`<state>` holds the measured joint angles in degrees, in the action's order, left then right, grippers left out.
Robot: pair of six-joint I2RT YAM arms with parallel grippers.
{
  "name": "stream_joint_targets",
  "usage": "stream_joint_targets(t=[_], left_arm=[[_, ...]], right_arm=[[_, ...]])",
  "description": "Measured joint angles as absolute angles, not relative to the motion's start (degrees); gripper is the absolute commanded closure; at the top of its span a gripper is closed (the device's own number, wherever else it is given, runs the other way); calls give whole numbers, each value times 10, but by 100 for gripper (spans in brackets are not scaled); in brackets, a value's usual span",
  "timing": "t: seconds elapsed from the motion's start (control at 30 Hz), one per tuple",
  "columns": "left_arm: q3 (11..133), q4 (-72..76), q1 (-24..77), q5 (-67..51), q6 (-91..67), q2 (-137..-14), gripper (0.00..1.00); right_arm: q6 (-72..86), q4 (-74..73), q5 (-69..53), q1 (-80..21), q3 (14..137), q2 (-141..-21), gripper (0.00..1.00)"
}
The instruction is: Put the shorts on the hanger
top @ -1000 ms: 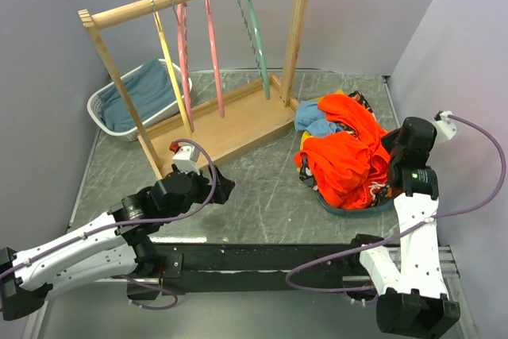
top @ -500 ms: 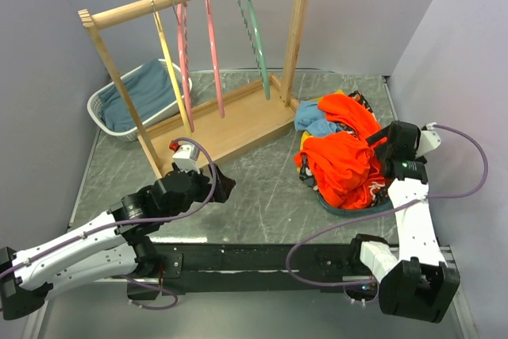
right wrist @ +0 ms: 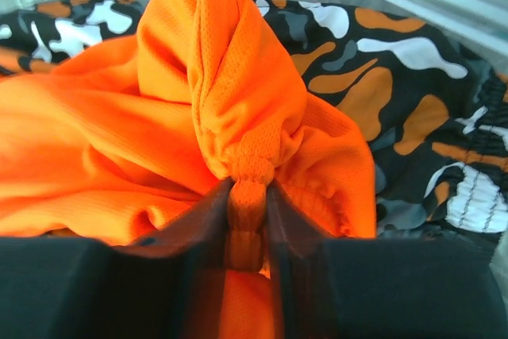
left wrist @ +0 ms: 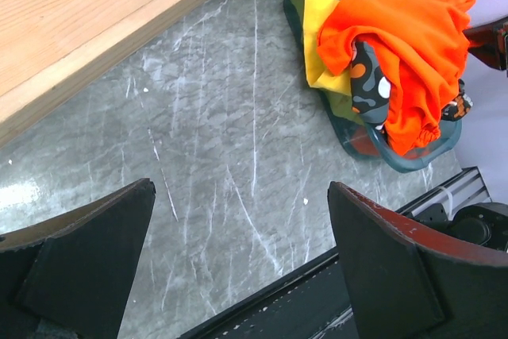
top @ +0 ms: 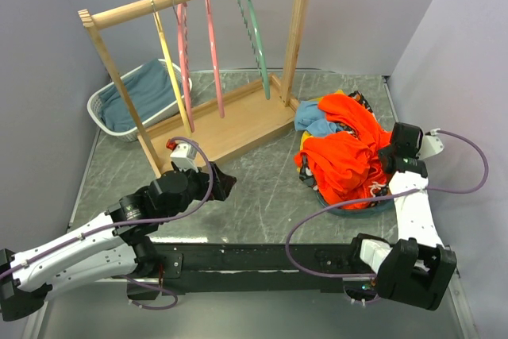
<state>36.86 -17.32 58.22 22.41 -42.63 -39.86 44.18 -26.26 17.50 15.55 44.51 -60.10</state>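
Two changes from a second ago: the right fingers (right wrist: 224,206) have closed to a narrow gap on a bunched fold of the shorts (right wrist: 198,77). The right arm has also lowered its hand, and its forearm now stands steeper. The left arm has barely shifted. The left fingers (top: 225,186) hang spread wide over bare surface near the rack's base, holding nothing.

The shorts lie crumpled on top of a heap in a dark basket (top: 349,209) by the right edge, their long axis running roughly from far edge to near edge. The pinched fold sits on the side nearest the right edge, over a black, orange and white patterned garment (right wrist: 413,77).

The hanger (top: 255,37) hangs by its hook at the right end of the wooden rack's (top: 238,121) rail. Its long axis points down toward the rack's base.
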Motion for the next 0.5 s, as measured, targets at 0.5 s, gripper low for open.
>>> stream_joint_targets(t=[0.5], left_arm=[[369, -171, 582, 224, -426, -402, 3]], right_arm=[[440, -369, 119, 155, 608, -459, 100]])
